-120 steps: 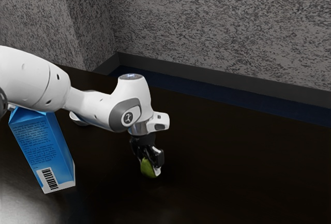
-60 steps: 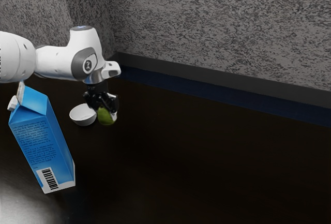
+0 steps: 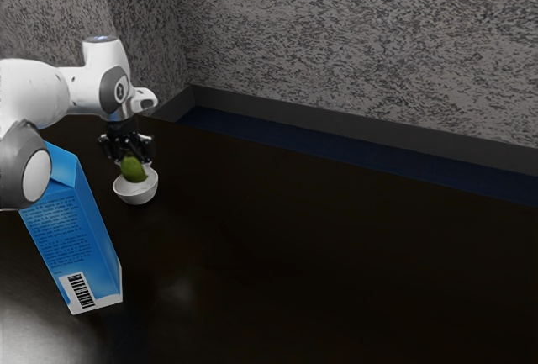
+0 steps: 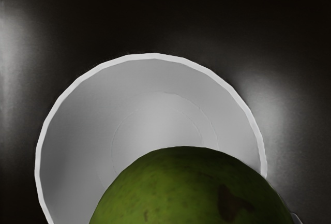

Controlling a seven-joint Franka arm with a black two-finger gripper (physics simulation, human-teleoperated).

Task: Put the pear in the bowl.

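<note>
On the bench (image 3: 319, 263), the blue carton (image 3: 77, 238) stands apart from the fingers (image 3: 147, 154), nearer the exterior camera. Below them sits the bowl (image 3: 136, 196). They grip the pear (image 3: 133, 169) over it; its long axis I cannot tell.

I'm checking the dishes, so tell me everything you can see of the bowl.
The bowl is white, round and smooth, perhaps ceramic or plastic, with a thin, pale, slightly faceted rim and a faint ring inside at its bottom. It stands upright on the dark table, apart from the blue carton. The pear, in my gripper, overlaps its opening; I can't tell whether they touch.
</note>
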